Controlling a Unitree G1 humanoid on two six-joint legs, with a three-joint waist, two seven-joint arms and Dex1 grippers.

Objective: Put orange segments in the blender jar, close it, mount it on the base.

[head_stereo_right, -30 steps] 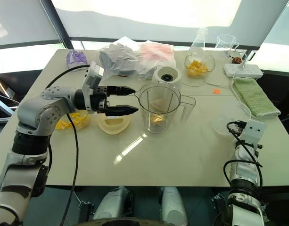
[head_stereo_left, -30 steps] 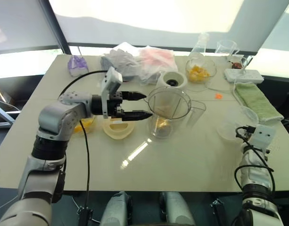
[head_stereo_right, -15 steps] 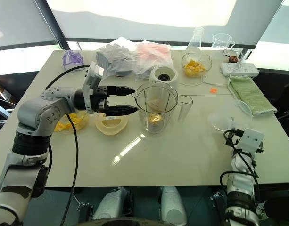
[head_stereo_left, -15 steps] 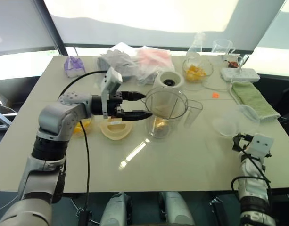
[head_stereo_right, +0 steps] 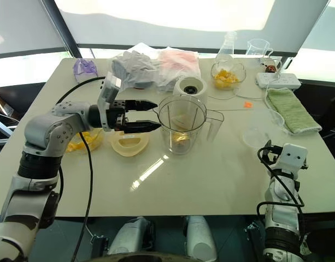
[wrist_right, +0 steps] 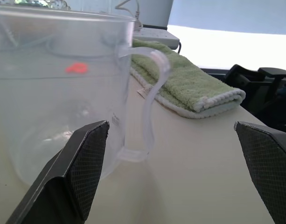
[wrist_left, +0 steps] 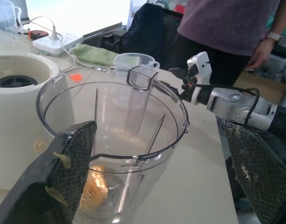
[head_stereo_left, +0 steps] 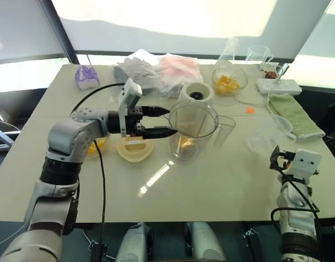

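Left pincer (head_stereo_left: 166, 121) wide, empty — hovers level just beside the blender jar (head_stereo_left: 193, 130) rim, mid-counter (head_stereo_left: 211, 180). Orange segments (wrist_left: 94, 192) sit in the jar bottom. Base (head_stereo_left: 196, 92) just behind the jar. Right pincer (wrist_right: 170, 182) wide, empty — near right edge, facing a clear beaker (wrist_right: 59, 93).

No readable text, label, brand, number or sign found anywhere.
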